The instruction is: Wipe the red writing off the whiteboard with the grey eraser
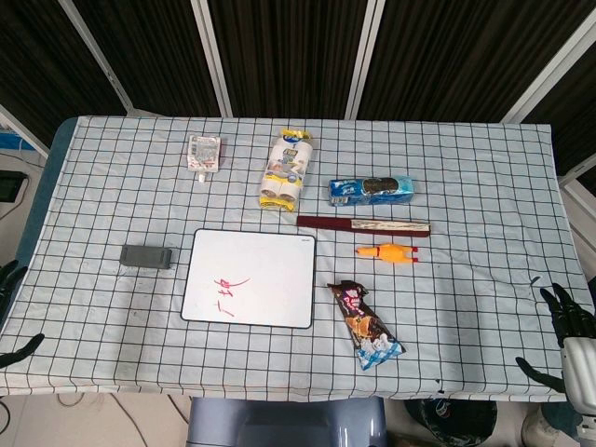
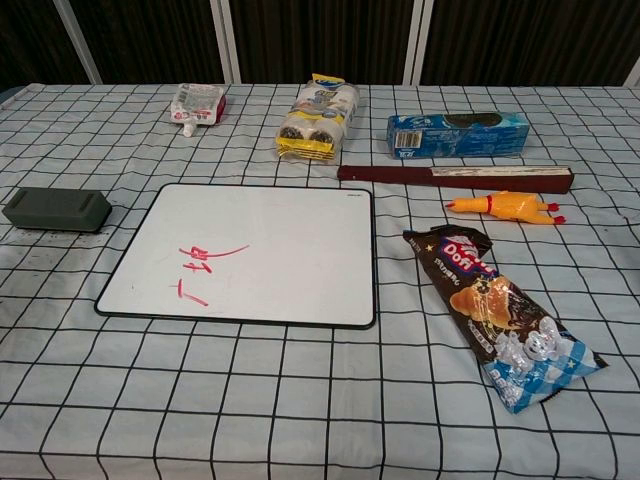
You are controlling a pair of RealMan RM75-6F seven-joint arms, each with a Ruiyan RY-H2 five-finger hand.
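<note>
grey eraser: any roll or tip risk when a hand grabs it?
Probably not: the grey eraser is a low, flat block lying on its broad face. It looks rigid and likely light. The checked tablecloth may let it slide if pushed.

The worktop [image 1: 466, 307] is covered with a white cloth [image 2: 300, 400] printed with a grid of thin black lines; the cloth hangs a little over the near edge. Behind the worktop stands a dark wall of ribbed black panels [image 1: 289, 56], divided by slanted white bars [image 1: 212, 56]. Below the near edge of the worktop, a grey-blue chair back [image 1: 284, 424] shows in the head view. To the right of this chair, on the floor, there is a dark round bin [image 1: 456, 424]. The light is even and soft, with only weak shadows on the cloth.
</note>
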